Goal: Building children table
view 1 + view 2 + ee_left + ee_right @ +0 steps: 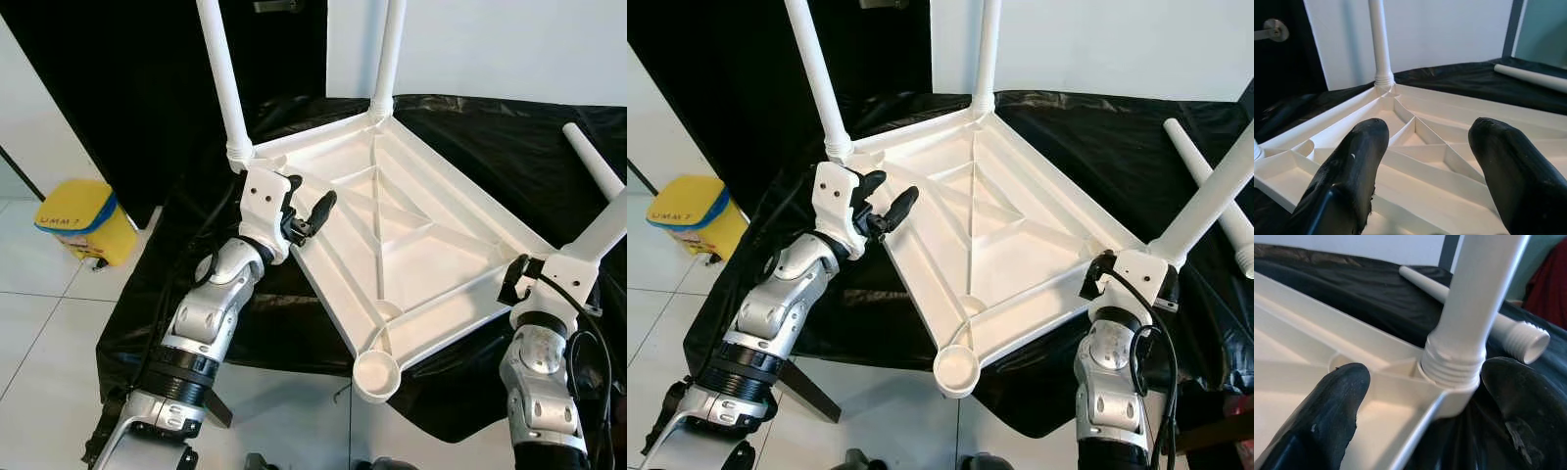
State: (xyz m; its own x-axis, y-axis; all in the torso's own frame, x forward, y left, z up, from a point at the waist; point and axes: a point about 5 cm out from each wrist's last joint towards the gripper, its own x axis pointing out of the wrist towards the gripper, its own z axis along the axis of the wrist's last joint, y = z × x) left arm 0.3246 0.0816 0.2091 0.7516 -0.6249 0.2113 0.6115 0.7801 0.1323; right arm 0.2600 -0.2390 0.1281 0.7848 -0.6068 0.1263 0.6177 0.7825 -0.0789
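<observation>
Now the white table top (411, 245) lies upside down on the black cloth (490, 137), with three legs screwed in and one corner socket (375, 376) bare. My left jaws (312, 217) are open over its near edge. My right jaws (1420, 396) are open around the screwed-in leg (1476, 303). A spare leg (1215, 191) lies beside it. The yellow bin (83, 220) has writing I cannot read.

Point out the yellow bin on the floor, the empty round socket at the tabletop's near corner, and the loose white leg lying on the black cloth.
Yellow bin (83, 220): left eye view, its side.
Empty round socket (376, 376): left eye view, its rim.
Loose white threaded leg (1476, 308): right wrist view, mid-shaft.
</observation>
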